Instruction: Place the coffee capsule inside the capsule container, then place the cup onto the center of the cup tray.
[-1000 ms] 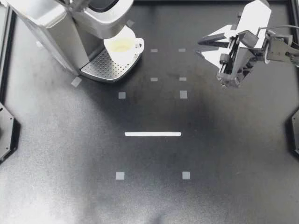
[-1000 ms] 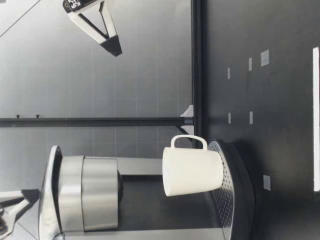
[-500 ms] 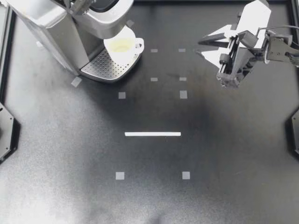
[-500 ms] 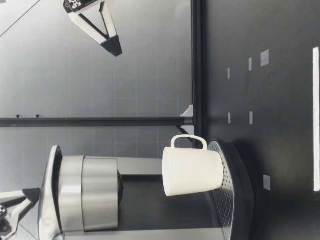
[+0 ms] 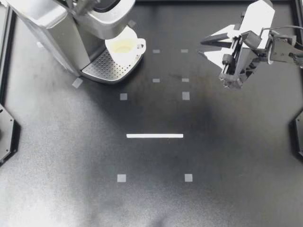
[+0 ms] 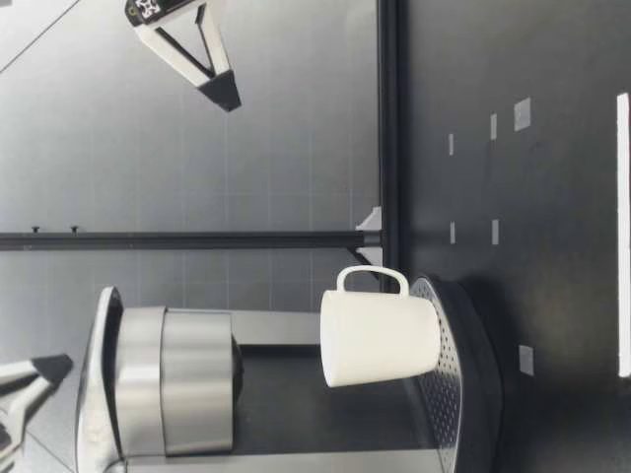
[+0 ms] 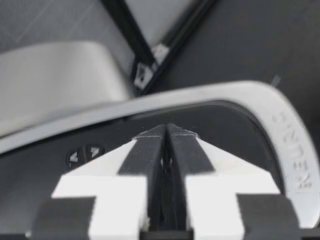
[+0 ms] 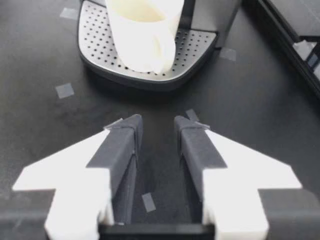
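The cup (image 5: 124, 46) sits on the tray (image 5: 105, 66), no capsule in sight; the left pincer (image 7: 166, 131), pinched tight over the machine (image 5: 47, 23), could scrape its top, and the right pincer (image 5: 202, 47), narrowly parted and empty, could tip the cup if it reaches in.

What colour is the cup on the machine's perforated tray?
Plain white, no pattern; the cup shows best in the low view.
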